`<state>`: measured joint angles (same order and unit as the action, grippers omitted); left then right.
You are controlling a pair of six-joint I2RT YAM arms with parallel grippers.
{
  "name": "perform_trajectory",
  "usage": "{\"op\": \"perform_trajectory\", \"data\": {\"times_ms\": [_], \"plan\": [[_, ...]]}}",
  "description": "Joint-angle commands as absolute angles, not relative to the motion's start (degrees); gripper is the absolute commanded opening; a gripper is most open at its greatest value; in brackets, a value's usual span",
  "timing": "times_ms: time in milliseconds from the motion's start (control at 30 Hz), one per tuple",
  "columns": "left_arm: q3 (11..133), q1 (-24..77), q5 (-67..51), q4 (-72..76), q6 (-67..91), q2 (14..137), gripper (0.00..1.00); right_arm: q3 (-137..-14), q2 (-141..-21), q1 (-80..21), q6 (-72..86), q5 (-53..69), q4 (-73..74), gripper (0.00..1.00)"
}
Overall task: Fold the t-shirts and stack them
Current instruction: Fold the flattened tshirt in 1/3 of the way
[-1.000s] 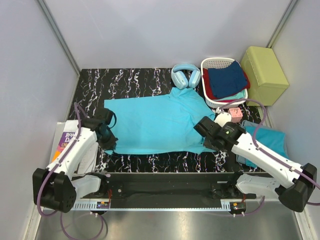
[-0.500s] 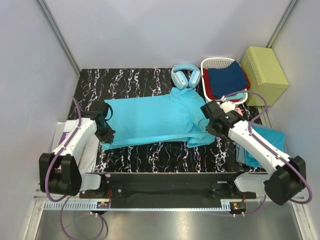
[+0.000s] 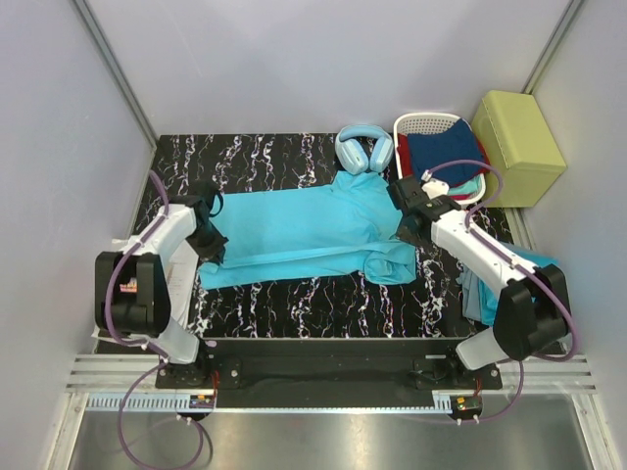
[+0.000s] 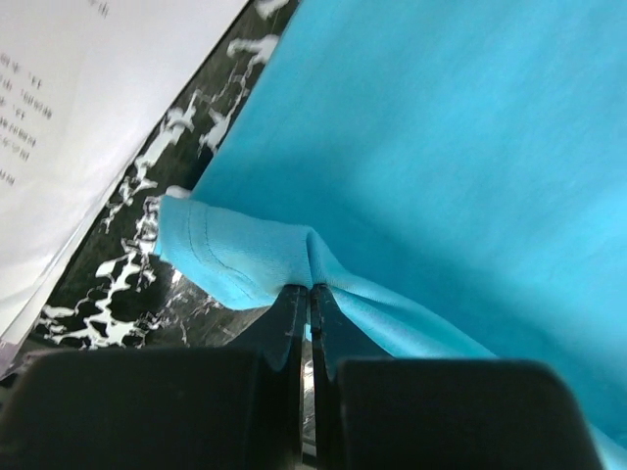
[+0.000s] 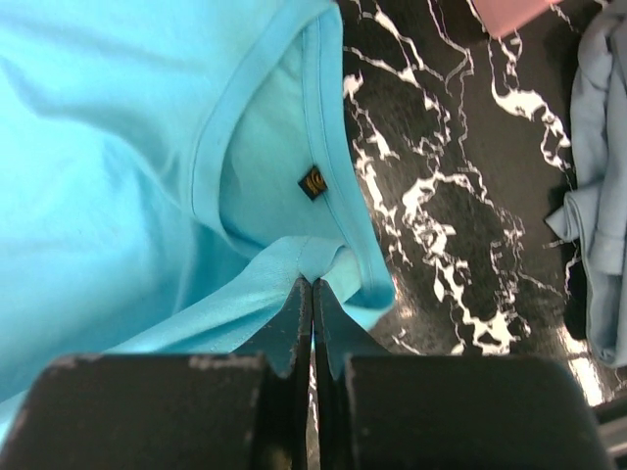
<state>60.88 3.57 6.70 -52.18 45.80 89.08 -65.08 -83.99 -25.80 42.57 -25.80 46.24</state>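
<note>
A turquoise t-shirt (image 3: 304, 230) lies spread sideways across the black marbled table, its near edge folded back over itself into a long band. My left gripper (image 3: 212, 245) is shut on the shirt's left end; in the left wrist view the fingertips (image 4: 311, 291) pinch a bunched fold of cloth (image 4: 245, 259). My right gripper (image 3: 408, 233) is shut on the shirt's right end by the collar. In the right wrist view its tips (image 5: 313, 284) pinch cloth just below the neck label (image 5: 313, 182). Another turquoise t-shirt (image 3: 539, 262) lies at the right edge, partly under the right arm.
Pale blue headphones (image 3: 363, 149) sit behind the shirt. A white basket (image 3: 416, 119) with dark blue and red clothes stands at the back right, next to a yellow-green box (image 3: 517, 147). White papers (image 4: 88, 117) lie at the table's left edge.
Both grippers have moved away from the near edge toward the back, carrying the shirt's near edge with them. The shirt now lies narrower, doubled over on itself.
</note>
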Motion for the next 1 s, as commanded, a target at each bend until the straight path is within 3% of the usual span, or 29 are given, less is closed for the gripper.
{"op": "perform_trajectory", "data": {"times_ms": [0, 333, 967], "plan": [[65.9, 1.8, 10.6, -50.6, 43.7, 93.8, 0.00, -69.1, -87.4, -23.3, 40.7, -28.4, 44.5, 0.00], [71.5, 1.2, 10.3, -50.4, 42.7, 103.1, 0.03, -73.8, -97.6, -22.1, 41.6, -27.3, 43.2, 0.00], [73.3, 8.2, 18.3, -50.3, 42.7, 96.2, 0.04, -73.9, -98.9, -22.1, 41.2, -27.0, 41.2, 0.00]]}}
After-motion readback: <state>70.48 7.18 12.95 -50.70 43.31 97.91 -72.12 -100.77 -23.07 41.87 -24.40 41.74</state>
